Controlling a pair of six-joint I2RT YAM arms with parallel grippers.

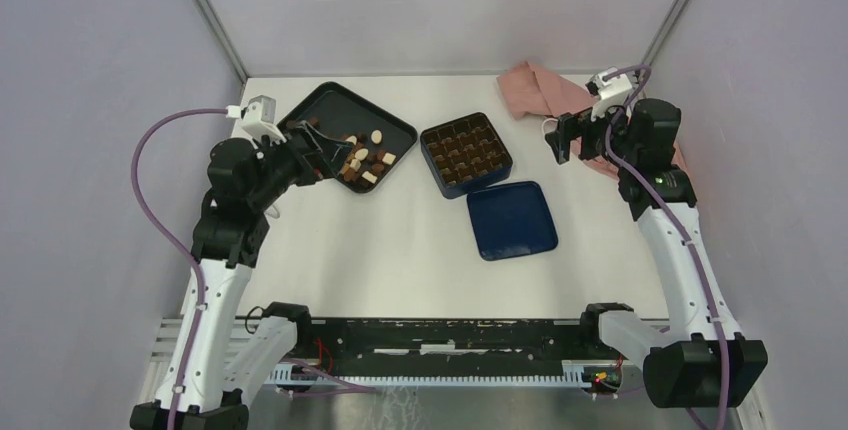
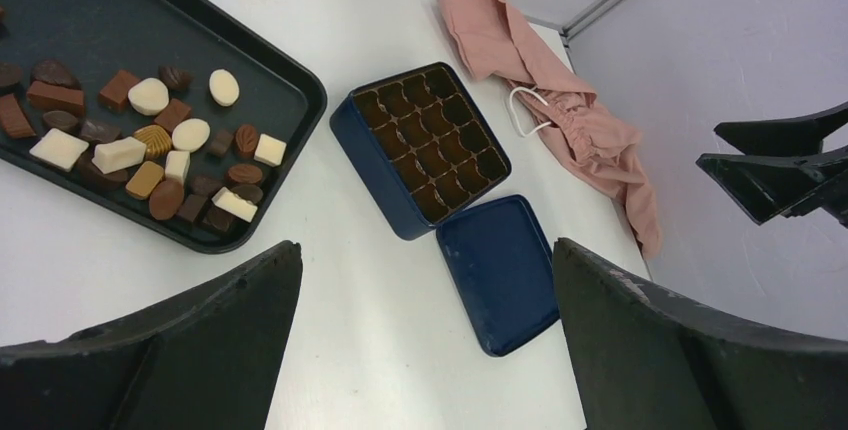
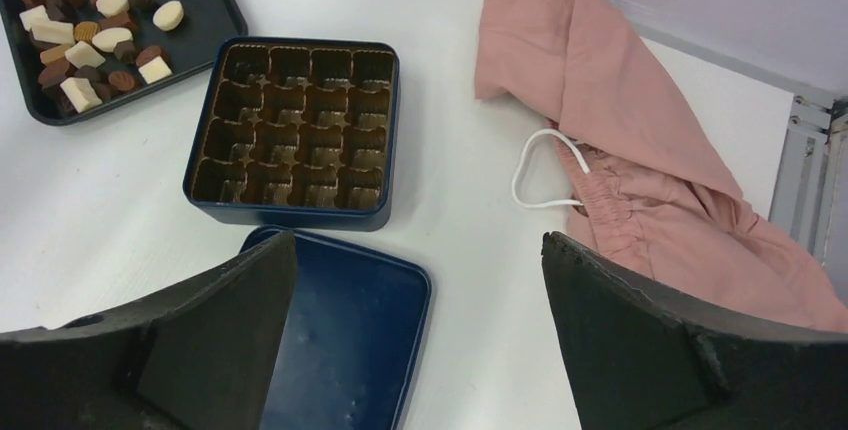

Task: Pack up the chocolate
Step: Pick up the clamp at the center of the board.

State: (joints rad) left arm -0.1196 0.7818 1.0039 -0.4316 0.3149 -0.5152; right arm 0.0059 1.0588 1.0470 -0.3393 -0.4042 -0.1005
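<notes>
**While both grippers hang open, the chocolate lies in the tray**

As we look outward from the arms' bases, we first meet the white table (image 1: 400,260) and the dark blue lid (image 1: 512,220) lying flat on it. Just beyond the lid stands the blue box (image 3: 290,130), its brown grid of compartments bare. To its left sits the black tray (image 1: 330,110), with the chocolate (image 1: 362,162) clustered in the corner nearest us: dark, light brown and cream pieces. We see the left gripper (image 1: 320,153) over the tray beside that cluster, jaws spread wide and holding nothing. The right gripper (image 1: 560,138) is raised right of the box, equally wide and holding nothing. Farthest back lies a crumpled pink cloth (image 1: 545,90).
</notes>
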